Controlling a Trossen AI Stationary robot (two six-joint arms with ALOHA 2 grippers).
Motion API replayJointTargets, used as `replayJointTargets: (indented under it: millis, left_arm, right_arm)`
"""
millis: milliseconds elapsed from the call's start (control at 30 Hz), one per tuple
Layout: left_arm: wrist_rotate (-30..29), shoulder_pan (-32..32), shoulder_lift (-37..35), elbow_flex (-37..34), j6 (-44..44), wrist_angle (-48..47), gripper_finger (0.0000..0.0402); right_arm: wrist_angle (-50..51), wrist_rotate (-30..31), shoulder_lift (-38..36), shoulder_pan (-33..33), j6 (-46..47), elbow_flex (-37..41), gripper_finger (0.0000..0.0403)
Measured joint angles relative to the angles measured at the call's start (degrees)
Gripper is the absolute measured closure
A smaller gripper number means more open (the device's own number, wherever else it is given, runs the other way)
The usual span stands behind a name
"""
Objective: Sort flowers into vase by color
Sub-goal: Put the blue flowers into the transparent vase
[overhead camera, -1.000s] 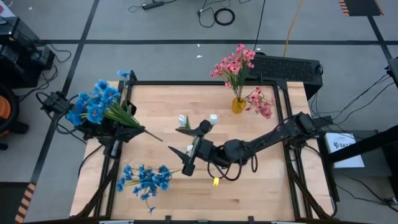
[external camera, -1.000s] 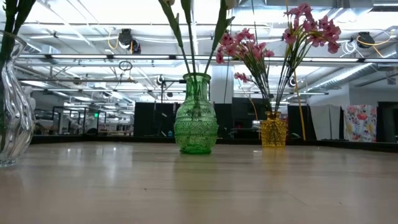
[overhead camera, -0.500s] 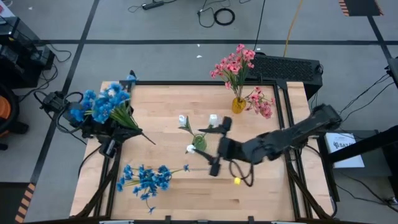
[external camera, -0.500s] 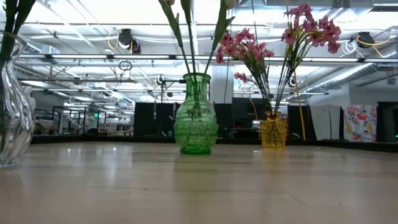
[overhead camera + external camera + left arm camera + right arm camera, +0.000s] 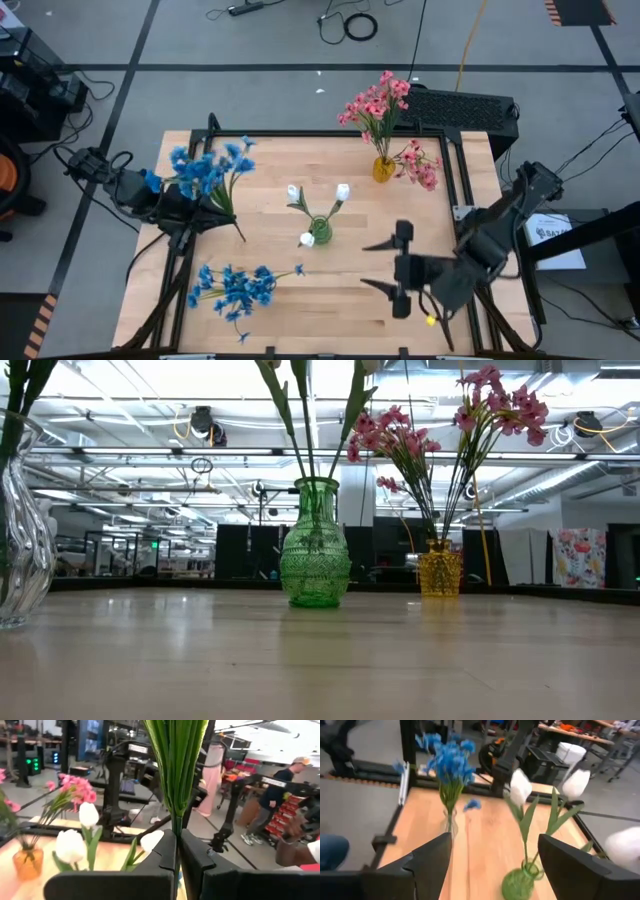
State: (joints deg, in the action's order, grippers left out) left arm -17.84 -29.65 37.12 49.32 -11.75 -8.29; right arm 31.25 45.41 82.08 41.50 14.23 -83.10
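My left gripper (image 5: 198,212) at the table's left edge is shut on a blue flower spray (image 5: 205,165). A clear vase (image 5: 20,530) stands there, and blue blossoms (image 5: 447,762) rise above it (image 5: 449,822). Whether the held stem is in it, I cannot tell. White flowers (image 5: 318,205) stand with their stems in the green vase (image 5: 315,545), pink flowers (image 5: 378,105) in the yellow vase (image 5: 383,168). More blue flowers (image 5: 235,288) stand in the clear vase near the left front. My right gripper (image 5: 382,266) hangs open right of the green vase, touching nothing. My left gripper pinches the spray's green stem (image 5: 175,827) between its two fingers, just below the long leaves. The fingers (image 5: 192,860) lie level and come from the table's left side, across the stem. The spray stands tilted, blossoms up, with its lower stem end (image 5: 240,238) slanting down toward the table.
Black frame rails (image 5: 455,180) run along the table's edges. A dark keyboard (image 5: 460,105) lies beyond the far right corner. People (image 5: 272,802) stand in the room beyond the table. Bare wood (image 5: 330,320) lies along the front edge between the grippers.
My right gripper has drawn away from the green vase toward the table's right and near edges, turning as it went and staying open. My left gripper has tipped the blue spray more upright. Its blossoms swung toward the table's right, while the lower stem end stayed about where it was.
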Motion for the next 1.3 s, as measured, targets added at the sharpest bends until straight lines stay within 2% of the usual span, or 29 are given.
replayJointTargets:
  millis: [200, 600, 900, 1067, 1300]
  left_arm:
    - [-2.1, -0.5, 0.4, -0.4, -2.6, -1.8, 0.0391]
    - [-5.7, -5.1, 0.7, -10.6, -9.3, 6.4, 0.0391]
    - [-8.6, -9.2, 0.3, -13.2, -12.1, 6.6, 0.0391]
    - [-13.7, -13.4, 0.3, -13.2, -12.5, 4.7, 0.0391]
    - [-20.5, -18.7, 1.4, -13.2, -11.9, 2.3, 0.0391]
  right_arm:
    - [-0.1, 5.8, 1.6, 4.7, 5.4, 2.8, 0.0126]
    - [-2.8, 7.2, 2.1, 9.1, 13.2, 3.9, 0.0145]
    - [-10.1, 7.1, 5.9, 11.5, 13.5, 3.9, 0.0145]
    - [-13.9, 7.2, 6.8, 12.4, 12.8, 3.9, 0.0145]
    - [-14.2, 7.5, 6.9, 13.3, 13.0, 3.9, 0.0145]
